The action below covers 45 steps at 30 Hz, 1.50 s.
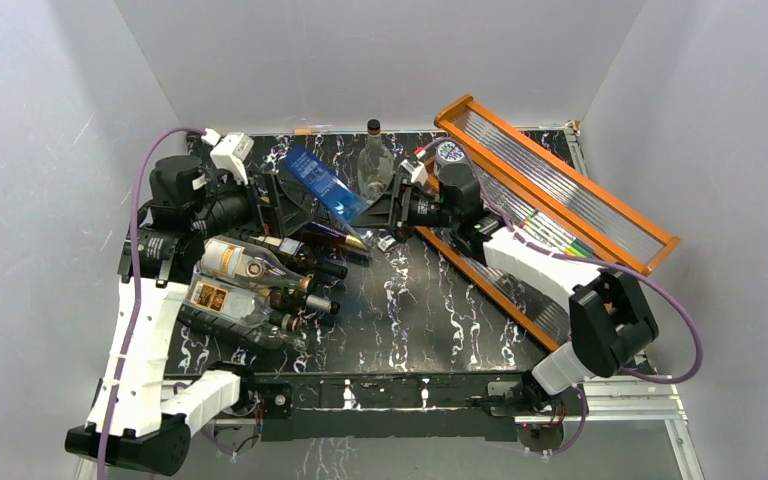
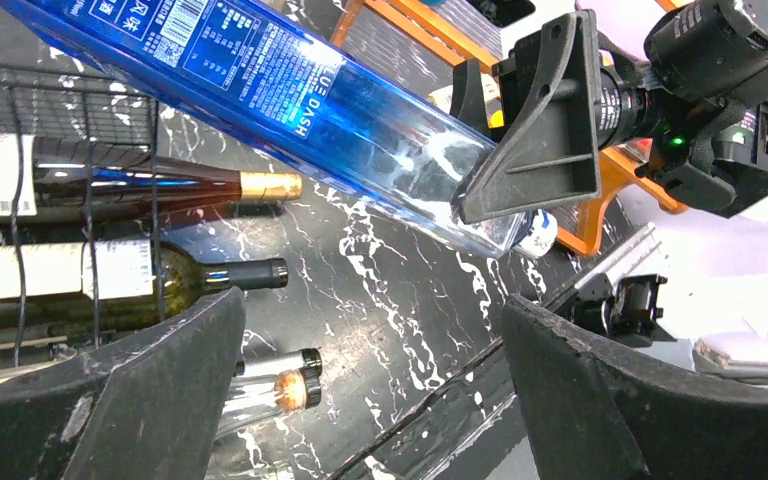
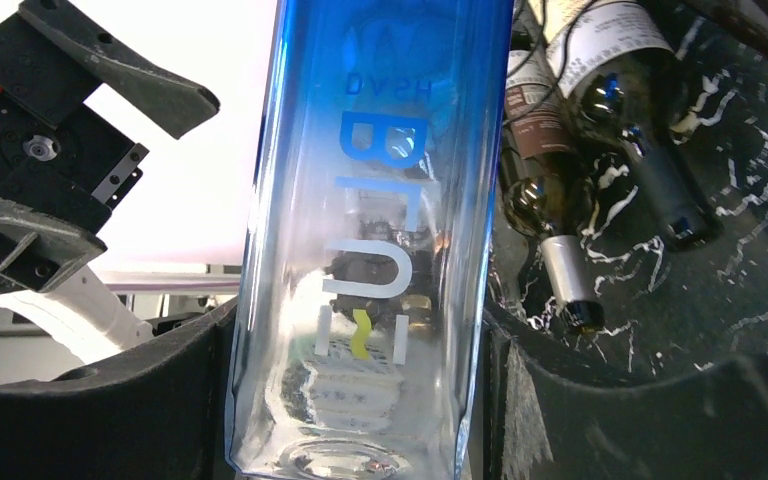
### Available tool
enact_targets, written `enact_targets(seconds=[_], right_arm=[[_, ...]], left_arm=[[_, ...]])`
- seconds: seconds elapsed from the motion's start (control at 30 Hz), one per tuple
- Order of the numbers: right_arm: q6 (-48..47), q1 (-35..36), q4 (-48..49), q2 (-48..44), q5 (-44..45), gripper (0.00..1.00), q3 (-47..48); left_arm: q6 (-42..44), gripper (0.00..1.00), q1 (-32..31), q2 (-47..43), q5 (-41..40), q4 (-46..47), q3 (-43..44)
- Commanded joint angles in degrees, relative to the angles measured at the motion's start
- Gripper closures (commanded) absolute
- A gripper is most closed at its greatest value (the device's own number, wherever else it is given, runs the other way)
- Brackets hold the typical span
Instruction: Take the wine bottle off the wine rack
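We see the right gripper [image 3: 358,350] clamped on the base end of the blue wine bottle [image 1: 322,185], held tilted above the wine rack [image 2: 88,180] edge, while the left gripper [image 2: 375,330] gapes wide beside it over the lying bottles.

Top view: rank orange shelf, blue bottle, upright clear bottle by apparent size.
1. orange shelf: clearly largest.
2. blue bottle and clear bottle: look near alike. The blue one's end is hidden in the right jaws, so I'm not ranking them.
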Motion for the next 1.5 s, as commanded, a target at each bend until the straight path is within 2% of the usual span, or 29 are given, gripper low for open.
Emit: enact_targets(seconds=[0.0,0.13,0.27,0.63,0.8,0.97,1.03,1.13,1.27,1.47], right_arm=[[-2.40,-0.98,10.06,-9.79,0.10,1.00,0.73],[-5.27,-2.12,2.83,-15.35,2.17,1.00,-0.71],[-6.15,-5.09,-2.77,-19.74,1.93,1.00,-3.15],[-10.14,-15.00,-19.39,-30.78,-3.65,1.00,-7.78],[-14.48,-18.69,-29.05,-32.19,-6.63,1.00,-7.22],[-22.22,-20.95,-41.67,-32.05,-8.50,1.00,-4.09],[-24.58,-21.14,-45.52,-32.32,-8.35,1.00,-2.82],[-28.06,-21.21,-51.53,-32.25,-7.38,1.00,-0.87],[-30.53,-21.30,-56.39,-31.92,-7.08,1.00,0.85],[-31.61,-21.27,-58.60,-31.32,-9.54,1.00,1.13]], left_arm=[[3.19,0.02,-1.69,1.49,4.39,0.67,2.98],[5.22,0.02,-3.34,3.58,5.29,1.44,3.93],[6.38,0.02,-8.58,5.72,4.56,4.17,3.07],[11.26,0.02,-21.92,10.38,-0.25,12.82,-0.13],[15.58,0.02,-27.45,11.35,-0.05,15.70,-1.89],[24.70,0.02,-32.25,9.00,6.31,21.21,-8.13],[28.29,0.02,-34.44,8.06,6.22,23.46,-10.13],[35.01,0.02,-39.23,8.85,4.22,23.87,-11.49],[44.59,0.02,-46.56,11.51,-2.23,24.08,-11.92],[51.35,0.02,-49.53,15.85,-5.71,26.96,-12.11]])
